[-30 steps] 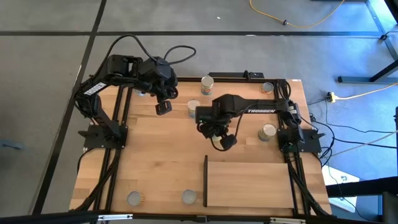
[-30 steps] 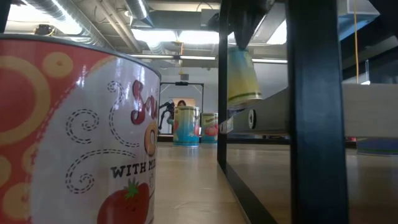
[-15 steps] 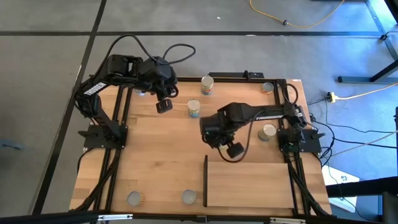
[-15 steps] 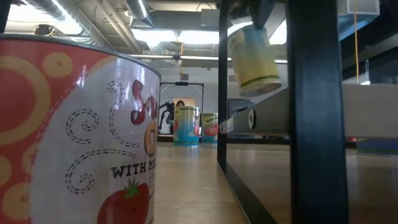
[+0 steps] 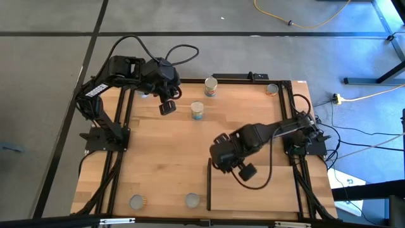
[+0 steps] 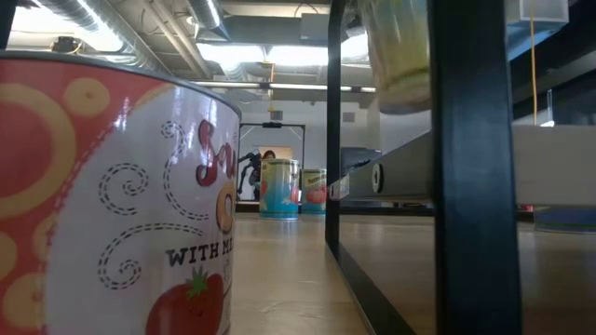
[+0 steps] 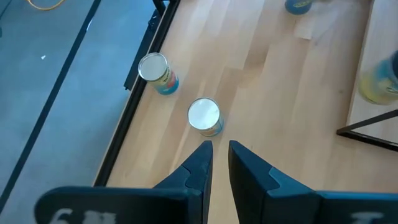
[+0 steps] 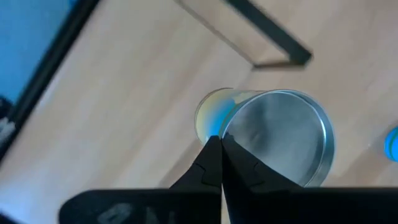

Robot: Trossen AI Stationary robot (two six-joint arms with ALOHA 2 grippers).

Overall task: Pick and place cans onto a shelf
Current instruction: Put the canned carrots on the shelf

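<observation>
High view: right tool over the shelf, by its black upright edge; can it carries is hidden under the arm. Left tool parked at the far left of the table. Loose cans: one near table centre-back, one at the back edge, two at the front edge.

Low view: yellow-labelled can hangs in the air behind the black post; red can close up on the left.

Left wrist view: left tool fingers nearly together, holding nothing; two cans on the table beyond.

Right wrist view: right tool pinching the grey-topped can above the wood.
</observation>
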